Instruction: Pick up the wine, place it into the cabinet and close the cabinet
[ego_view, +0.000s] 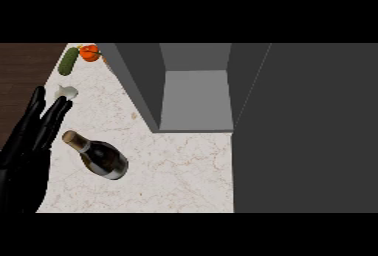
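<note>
Fingers (46, 120) straight and open at frame left; grip your wine (103, 159), heavy slippery glass, round its body.

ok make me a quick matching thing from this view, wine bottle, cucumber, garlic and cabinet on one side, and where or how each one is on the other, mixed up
Column 1:
1. wine bottle
2. cucumber
3. garlic
4. cabinet

Column 2:
A. white, just beyond the left hand's fingertips
B. open, grey inside
C. standing upright on the counter
D. green, at the far left corner beside something orange-red

Pairs: 1-C, 2-D, 3-A, 4-B
</note>
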